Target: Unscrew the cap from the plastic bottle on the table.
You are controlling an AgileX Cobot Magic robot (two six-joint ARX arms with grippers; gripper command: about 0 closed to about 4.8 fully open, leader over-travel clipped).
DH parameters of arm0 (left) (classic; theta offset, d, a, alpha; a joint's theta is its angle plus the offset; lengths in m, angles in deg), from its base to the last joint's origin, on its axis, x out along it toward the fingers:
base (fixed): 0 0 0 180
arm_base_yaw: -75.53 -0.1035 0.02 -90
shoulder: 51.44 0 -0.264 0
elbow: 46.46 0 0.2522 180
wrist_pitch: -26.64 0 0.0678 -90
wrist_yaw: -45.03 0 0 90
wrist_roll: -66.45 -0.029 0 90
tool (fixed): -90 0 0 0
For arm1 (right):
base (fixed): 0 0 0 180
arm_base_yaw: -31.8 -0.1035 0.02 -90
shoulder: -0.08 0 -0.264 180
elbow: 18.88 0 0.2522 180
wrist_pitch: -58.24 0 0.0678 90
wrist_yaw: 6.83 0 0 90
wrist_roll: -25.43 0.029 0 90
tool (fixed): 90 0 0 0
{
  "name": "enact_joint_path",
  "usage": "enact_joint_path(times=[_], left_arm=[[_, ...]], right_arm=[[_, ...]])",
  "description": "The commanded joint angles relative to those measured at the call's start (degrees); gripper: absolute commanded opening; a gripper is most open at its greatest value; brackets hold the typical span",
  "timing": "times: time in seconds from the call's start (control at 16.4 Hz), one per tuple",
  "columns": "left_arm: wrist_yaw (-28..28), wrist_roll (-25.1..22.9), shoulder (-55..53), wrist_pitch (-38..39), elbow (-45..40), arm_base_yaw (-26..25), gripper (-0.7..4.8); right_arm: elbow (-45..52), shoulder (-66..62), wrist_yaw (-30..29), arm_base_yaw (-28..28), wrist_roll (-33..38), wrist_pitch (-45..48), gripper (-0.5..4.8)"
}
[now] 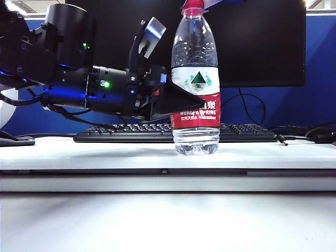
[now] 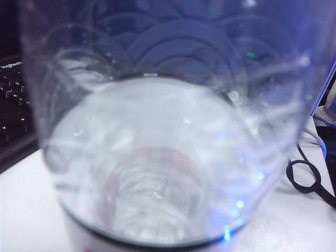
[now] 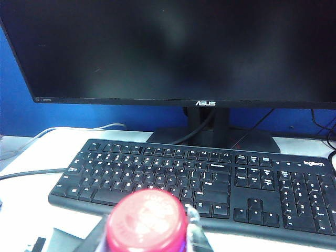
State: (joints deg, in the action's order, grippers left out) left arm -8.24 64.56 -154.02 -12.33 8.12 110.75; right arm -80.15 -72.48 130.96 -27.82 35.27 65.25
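I saw my left tool [image 1: 181,100] clamped on the plastic bottle [image 1: 196,84], which stood upright on the white bench [image 1: 105,152] at six o'clock from the monitor [image 1: 252,42]. My right tool [image 3: 149,239] straddled the red cap [image 3: 146,220]; I could not tell its grip. Only the right wrist view showed the keyboard [image 3: 210,184] fully; the left wrist view was blurred plastic.

cap [image 1: 192,7]: top cut by exterior edge; blurred in right wrist view | plastic bottle [image 2: 157,157]: fills left wrist view, blurred | left gripper [image 1: 181,100]: jaws partly hidden against bottle | right gripper: fingers unclear beside cap
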Motion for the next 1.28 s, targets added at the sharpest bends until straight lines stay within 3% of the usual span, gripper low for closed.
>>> enact_joint_path(times=[0.06, 0.43, 0.79, 1.28], left_arm=[[-0.5, -0.9, -0.5, 3.8, -0.3, 0.0, -0.05], [-0.5, -1.1, -0.5, 4.0, -0.3, 0.0, -0.05], [-0.4, -1.0, -0.5, 4.2, -0.3, 0.0, -0.05], [-0.5, -1.1, -0.5, 4.2, -0.3, 0.0, -0.05]], right_arm=[[-0.2, 0.1, -5.5, 0.0, -2.3, 0.0, 1.33], [-0.2, 5.4, -10.6, 3.0, -4.1, -9.8, 1.33], [-0.2, 8.0, -38.8, 15.5, -4.0, -14.7, 1.33], [-0.2, 10.4, -59.8, 24.3, -7.3, -19.0, 1.33]])
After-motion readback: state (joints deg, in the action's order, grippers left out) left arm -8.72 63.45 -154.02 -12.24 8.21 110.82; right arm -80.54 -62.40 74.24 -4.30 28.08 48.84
